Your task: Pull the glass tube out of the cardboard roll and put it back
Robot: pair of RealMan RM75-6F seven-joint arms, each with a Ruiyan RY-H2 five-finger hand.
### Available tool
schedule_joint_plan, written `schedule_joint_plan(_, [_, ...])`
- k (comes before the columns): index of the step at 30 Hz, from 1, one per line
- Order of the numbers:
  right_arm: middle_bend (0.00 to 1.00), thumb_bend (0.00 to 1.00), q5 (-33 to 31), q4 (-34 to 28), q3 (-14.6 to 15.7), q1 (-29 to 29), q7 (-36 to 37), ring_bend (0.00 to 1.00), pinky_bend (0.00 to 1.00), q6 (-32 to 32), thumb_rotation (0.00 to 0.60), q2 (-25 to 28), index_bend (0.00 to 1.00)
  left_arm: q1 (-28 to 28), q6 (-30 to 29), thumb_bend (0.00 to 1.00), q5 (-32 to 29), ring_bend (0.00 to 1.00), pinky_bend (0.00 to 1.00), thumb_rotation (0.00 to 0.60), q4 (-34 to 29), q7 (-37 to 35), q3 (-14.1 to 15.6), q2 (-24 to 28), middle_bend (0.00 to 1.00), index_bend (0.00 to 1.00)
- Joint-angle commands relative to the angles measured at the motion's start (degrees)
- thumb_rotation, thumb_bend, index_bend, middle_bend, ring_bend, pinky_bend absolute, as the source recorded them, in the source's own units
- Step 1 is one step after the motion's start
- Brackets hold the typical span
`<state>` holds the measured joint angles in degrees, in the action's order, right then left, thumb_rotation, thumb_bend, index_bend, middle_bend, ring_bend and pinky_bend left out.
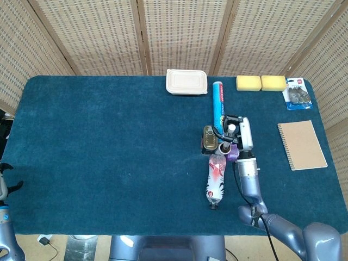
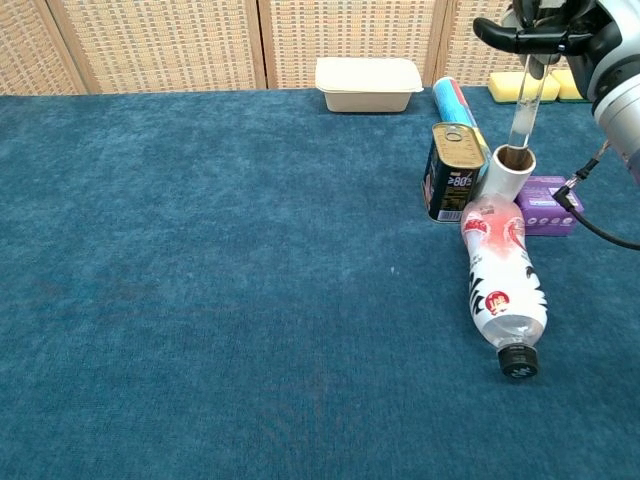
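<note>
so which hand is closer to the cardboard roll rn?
Right. The right hand holds the glass tube directly above the cardboard roll. The left hand sits at the table's far left edge.
</note>
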<state>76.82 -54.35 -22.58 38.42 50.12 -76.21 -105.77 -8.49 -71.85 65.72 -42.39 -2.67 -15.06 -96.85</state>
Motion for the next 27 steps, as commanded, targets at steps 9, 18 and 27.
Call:
schedule_joint_plan(9, [0.98,0.31,0.2,1.1,0.6,-0.5,0.3,0.95,0.86,0.4,0.6,-0.4,0.81,0.0,0.0,0.12,0.0,0.22,0.3,0.6,0.0,0.0,0.0,0.0,0.39,0.43])
schedule_joint_plan(18, [0.98,0.31,0.3,2.1,0.8,-0.6,0.5,0.94,0.86,0.6,0.6,-0.8,0.81,0.0,0.0,0.12,0.0,0.22,0.31,0.6,0.0,0.0,0.0,0.0,0.39,0.43])
schedule_joint_plan(27, [0.97,0.3,0.5,3.7,1.2,-0.5,-0.2,0.94,0.85,0.8,0.6,-1.4,0.81,0.0,0.0,0.12,0.1,0.22,0.31,0.6,0.1,-0.1,0.0,0.0,0.39,0.43])
